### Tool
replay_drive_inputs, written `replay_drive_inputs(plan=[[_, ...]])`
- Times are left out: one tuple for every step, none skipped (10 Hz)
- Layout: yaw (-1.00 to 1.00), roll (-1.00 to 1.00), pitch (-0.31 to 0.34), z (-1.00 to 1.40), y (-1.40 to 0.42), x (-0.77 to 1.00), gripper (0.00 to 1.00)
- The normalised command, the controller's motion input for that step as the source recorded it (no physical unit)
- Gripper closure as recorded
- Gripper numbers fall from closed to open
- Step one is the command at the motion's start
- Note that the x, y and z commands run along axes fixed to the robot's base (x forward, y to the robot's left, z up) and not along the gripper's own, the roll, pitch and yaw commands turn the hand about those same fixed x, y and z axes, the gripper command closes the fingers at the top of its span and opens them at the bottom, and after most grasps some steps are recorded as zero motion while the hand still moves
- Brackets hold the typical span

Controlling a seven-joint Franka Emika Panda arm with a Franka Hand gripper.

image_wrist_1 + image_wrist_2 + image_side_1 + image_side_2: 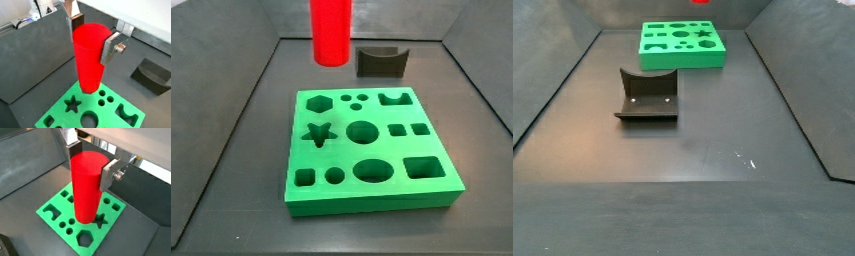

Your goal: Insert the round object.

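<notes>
The round object (89, 60) is a long bright red cylinder, held upright in my gripper (92, 37). It also shows in a wrist view (88, 188) with the gripper (91, 165) shut on its upper part. The silver fingers (110, 174) press on its two sides. In a side view the cylinder (330, 30) hangs above the far edge of the green board (372, 202), with its lower end clear of the board. The gripper itself is out of both side views. The board (59, 118) has several shaped holes, among them a round hole (364, 130).
The dark fixture (381, 62) with a curved notch stands on the floor beyond the board and also shows in a side view (647, 97) and a wrist view (153, 75). Dark grey walls (238, 90) slope up around the floor. The board (683, 40) lies nearer than the fixture.
</notes>
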Motion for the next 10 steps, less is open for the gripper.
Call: replay_drive_inputs(plan=[[0.02,0.0,-0.011,-0.95,-0.4,-0.21,1.0],[0.02,0.04,-0.009,-0.95,-0.59,-0.13,1.0],[0.0,0.05,-0.104,-0.84,-0.63,-0.05,1.0],[0.0,0.0,-0.123,-0.75,-0.67,0.0,1.0],[0.0,-0.05,-0.096,-0.8,-0.59,0.08,1.0],[-0.07,-0.05,0.02,-0.61,-0.1,0.5,1.0],[-0.09,0.0,0.107,-0.26,0.04,0.47,1.0],[-0.08,-0.05,0.061,-0.24,0.11,0.36,1.0],[-0.09,-0.03,0.05,-0.22,0.03,0.33,1.0],[-0.09,-0.02,0.09,-0.17,0.04,0.44,1.0]])
